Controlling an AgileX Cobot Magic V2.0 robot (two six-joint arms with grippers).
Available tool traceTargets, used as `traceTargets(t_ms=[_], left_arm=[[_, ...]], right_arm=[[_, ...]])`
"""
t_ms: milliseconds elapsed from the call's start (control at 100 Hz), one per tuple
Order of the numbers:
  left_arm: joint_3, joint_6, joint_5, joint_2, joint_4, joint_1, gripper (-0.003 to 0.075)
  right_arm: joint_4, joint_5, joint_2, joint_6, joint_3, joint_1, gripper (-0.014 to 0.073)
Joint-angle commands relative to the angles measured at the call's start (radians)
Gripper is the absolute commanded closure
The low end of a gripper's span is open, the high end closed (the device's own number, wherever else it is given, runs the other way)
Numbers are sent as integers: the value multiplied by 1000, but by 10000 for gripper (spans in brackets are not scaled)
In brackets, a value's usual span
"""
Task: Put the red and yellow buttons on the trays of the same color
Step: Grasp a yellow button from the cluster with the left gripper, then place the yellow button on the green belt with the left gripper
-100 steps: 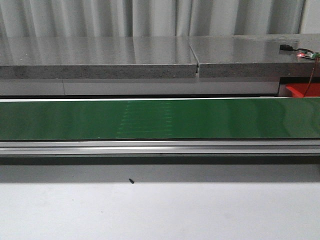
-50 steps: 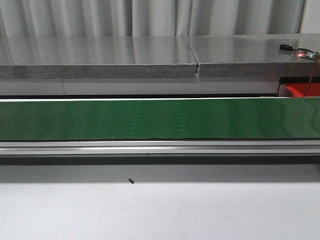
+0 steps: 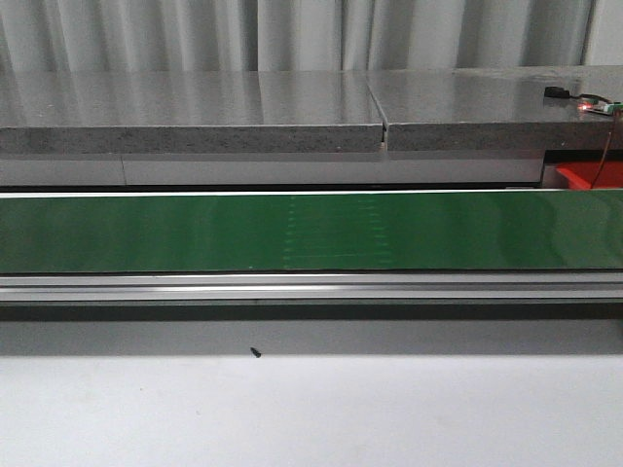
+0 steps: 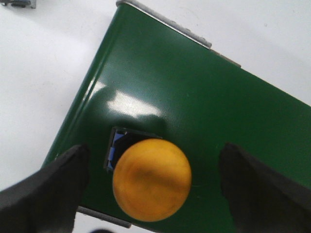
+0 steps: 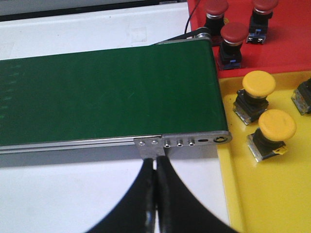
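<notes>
A yellow button [image 4: 151,179] with a black and blue base stands on the green belt [image 4: 194,97] near its end in the left wrist view. My left gripper [image 4: 153,190] is open around it, one finger [image 4: 48,189] on each side and clear of the cap. My right gripper [image 5: 155,165] is shut and empty over the white table beside the belt's other end [image 5: 107,92]. There, a red tray [image 5: 286,48] holds three red buttons [image 5: 233,35], and a yellow tray [image 5: 272,194] holds yellow buttons [image 5: 258,83]. The front view shows neither gripper nor any button.
The long green conveyor [image 3: 311,232] crosses the front view, with a grey stone ledge [image 3: 195,117] behind and white table in front. A corner of the red tray [image 3: 589,175] shows at the far right. A metal bracket [image 5: 150,144] sits just past my right fingertips.
A faint pattern on the belt has drifted to the right in the front view. Nothing else there has moved.
</notes>
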Motion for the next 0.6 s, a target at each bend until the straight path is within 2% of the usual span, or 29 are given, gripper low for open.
traceTargets(t_ms=[0, 200, 590], left_arm=[[-34, 3, -40, -64, -23, -5, 153], [-105, -5, -25, -70, -19, 29, 153], [-210, -5, 36, 8, 17, 173, 154]], right_arm=[[5, -56, 0, -10, -27, 1, 661], [5, -56, 0, -10, -27, 1, 661], [5, -56, 0, -10, -27, 1, 661]])
